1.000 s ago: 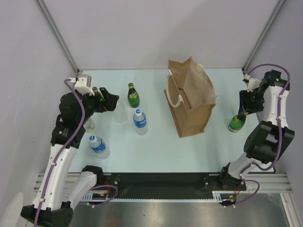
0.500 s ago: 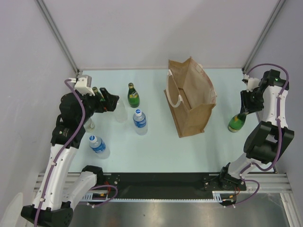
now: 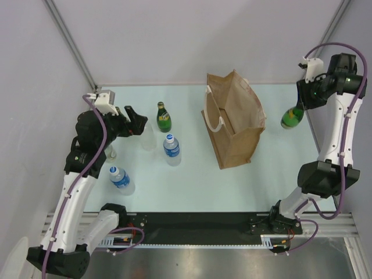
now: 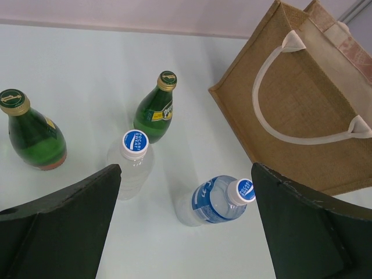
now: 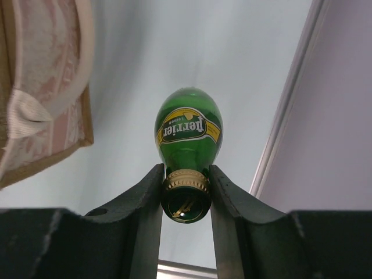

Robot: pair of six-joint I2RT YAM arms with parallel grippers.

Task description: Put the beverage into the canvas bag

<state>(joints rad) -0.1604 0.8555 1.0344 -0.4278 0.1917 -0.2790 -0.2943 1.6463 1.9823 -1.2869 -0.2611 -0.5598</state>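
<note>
Gripping the green bottle (image 5: pixel 187 102) at the neck, right gripper (image 5: pixel 186 173) is clamped tight. The wrist view alone reads its Perrier label (image 5: pixel 189 131); that view and the top view both show it apart from the canvas bag (image 3: pixel 237 136). The left gripper (image 4: pixel 185 171) is spread wide, empty.

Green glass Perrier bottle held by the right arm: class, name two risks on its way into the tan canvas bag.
1. The right arm's fingers pinch the green glass Perrier bottle only at its neck; the body hangs free, so it may swing or slip.
2. The tan canvas bag stands unsupported, a white loop handle at its rim; the bottle may snag it or topple the bag.
</note>
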